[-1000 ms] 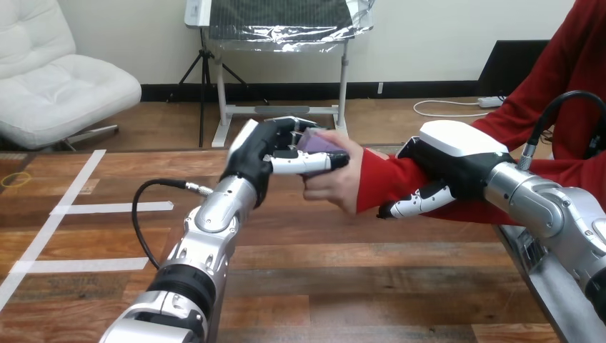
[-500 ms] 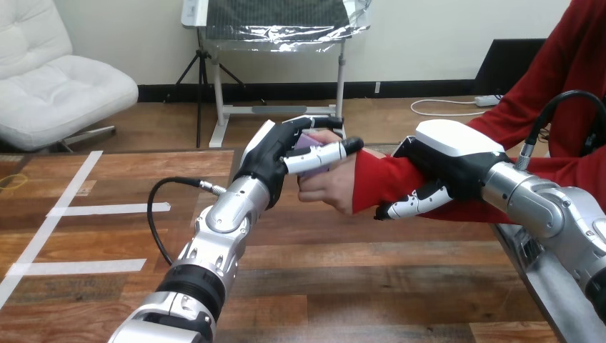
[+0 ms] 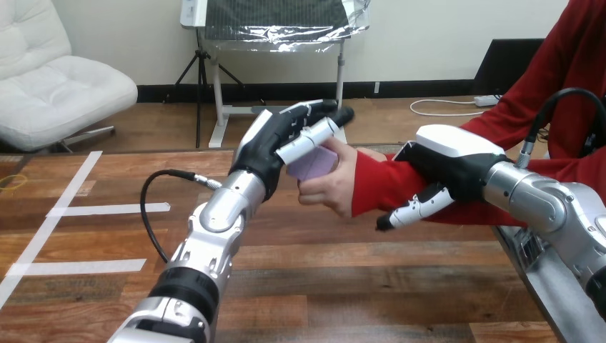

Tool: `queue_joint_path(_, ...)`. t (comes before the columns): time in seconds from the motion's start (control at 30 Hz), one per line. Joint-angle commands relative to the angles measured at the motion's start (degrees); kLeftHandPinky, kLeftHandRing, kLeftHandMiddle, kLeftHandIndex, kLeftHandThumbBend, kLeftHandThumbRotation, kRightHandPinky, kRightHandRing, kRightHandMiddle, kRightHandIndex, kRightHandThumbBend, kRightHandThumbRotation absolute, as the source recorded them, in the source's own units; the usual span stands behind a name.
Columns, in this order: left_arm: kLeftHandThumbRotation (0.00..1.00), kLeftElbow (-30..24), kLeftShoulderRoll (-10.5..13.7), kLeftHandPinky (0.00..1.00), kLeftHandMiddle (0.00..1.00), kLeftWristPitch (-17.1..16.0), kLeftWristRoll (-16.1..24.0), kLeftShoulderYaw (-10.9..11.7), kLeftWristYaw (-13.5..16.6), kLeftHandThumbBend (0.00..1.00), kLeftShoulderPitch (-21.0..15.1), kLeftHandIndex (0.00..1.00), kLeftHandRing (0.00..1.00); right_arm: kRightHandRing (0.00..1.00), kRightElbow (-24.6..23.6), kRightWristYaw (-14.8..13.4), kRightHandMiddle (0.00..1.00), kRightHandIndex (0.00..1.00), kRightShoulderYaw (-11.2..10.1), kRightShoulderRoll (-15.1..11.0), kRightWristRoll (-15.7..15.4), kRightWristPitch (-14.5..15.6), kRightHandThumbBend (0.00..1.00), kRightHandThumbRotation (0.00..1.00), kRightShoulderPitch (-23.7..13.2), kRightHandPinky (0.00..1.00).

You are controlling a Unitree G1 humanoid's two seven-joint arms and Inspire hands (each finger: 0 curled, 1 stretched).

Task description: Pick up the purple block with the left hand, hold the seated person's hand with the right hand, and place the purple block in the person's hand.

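Since the purple block (image 3: 314, 164) now lies in the person's hand (image 3: 327, 189), above the table's middle, the handover looks approx. done. The left hand (image 3: 275, 146) is spread wide, fingers straight over the block's top, gripping nothing. The right hand (image 3: 446, 161) lies over the red sleeve (image 3: 379, 182) at the forearm, one finger hooked down its near side. Best next move, prob.: lift the left hand up & back w/o nudging the block, right hand steady meanwhile.
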Motion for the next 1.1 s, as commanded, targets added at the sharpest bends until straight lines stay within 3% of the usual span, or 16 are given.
queue_joint_path(0.0,0.70,-5.14,2.02,0.76,0.85,-2.24,-1.00,0.55,-0.37,0.69,0.94,0.79,0.85,0.47,-4.79,2.55,0.53,0.59,-1.94,-0.72,2.21,0.94,0.99,0.53,-0.73,0.37)
queue_joint_path(0.13,0.69,-7.36,2.44,0.77,0.84,-2.01,-1.00,0.47,-0.28,0.68,2.36,0.78,0.84,0.58,-6.22,4.94,0.63,0.67,-2.41,-1.23,3.06,2.30,1.00,0.54,0.03,0.47)
queue_joint_path(0.43,0.68,-13.14,2.73,0.78,0.84,-1.32,-2.10,1.17,-0.08,0.69,6.16,0.77,0.83,0.72,-8.40,7.87,0.74,0.76,-2.98,-2.40,4.20,3.03,1.00,0.57,1.53,0.61)
queue_joint_path(0.67,0.69,-17.75,3.10,0.76,0.83,-0.43,-2.05,1.33,0.55,0.67,9.13,0.77,0.82,0.78,-9.46,9.39,0.79,0.80,-3.20,-3.26,4.80,3.32,1.00,0.60,2.40,0.68)
queue_joint_path(0.8,0.69,-21.57,3.56,0.75,0.83,0.10,-2.19,1.56,0.70,0.65,11.85,0.76,0.81,0.83,-11.58,10.55,0.84,0.84,-3.17,-4.06,4.23,5.07,1.00,0.63,3.38,0.74)
queue_joint_path(1.07,0.68,-26.14,3.85,0.73,0.81,0.31,-3.13,1.97,0.43,0.60,15.50,0.75,0.80,0.86,-12.83,11.10,0.87,0.88,-3.56,-4.75,4.43,5.33,1.00,0.67,4.43,0.74)
